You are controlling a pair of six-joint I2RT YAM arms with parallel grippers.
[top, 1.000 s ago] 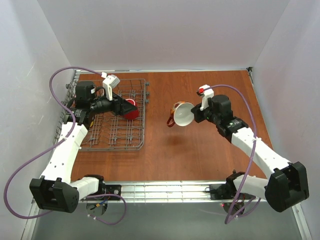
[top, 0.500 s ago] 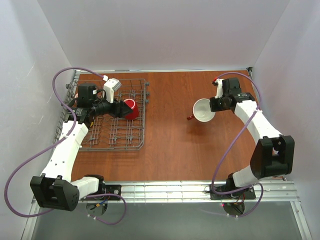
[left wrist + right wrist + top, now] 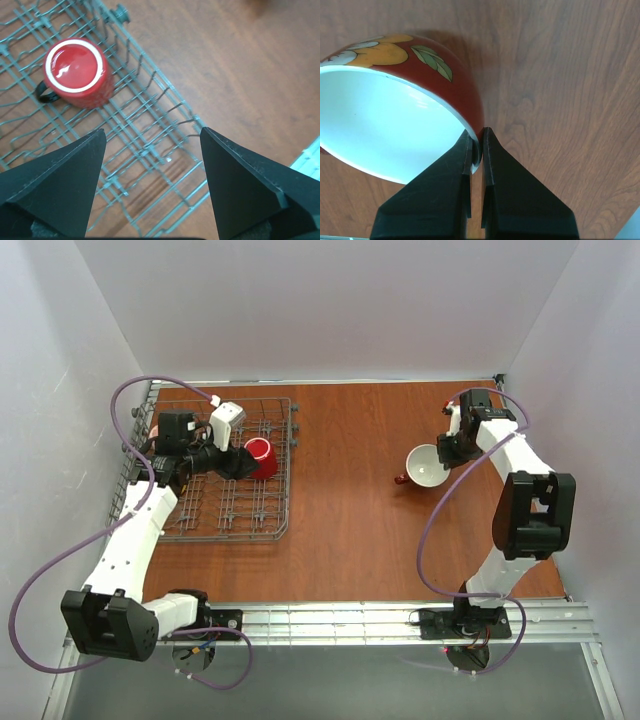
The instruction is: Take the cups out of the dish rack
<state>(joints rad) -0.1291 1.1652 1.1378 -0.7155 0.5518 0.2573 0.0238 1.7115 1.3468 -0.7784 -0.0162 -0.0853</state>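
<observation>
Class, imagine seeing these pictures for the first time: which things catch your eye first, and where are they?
The dark red floral mug, white inside, is pinched by its rim in the right hand at the right side of the wooden table. On the left, a plain red mug sits in the grey wire dish rack, with the open left hand close by.

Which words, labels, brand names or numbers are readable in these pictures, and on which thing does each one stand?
No readable text in any view.
The red mug: plain, no print.
The floral mug, pinched at its rim by the right gripper: only painted flowers and leaves, no words.
The dish rack: bare wire, no label.
</observation>
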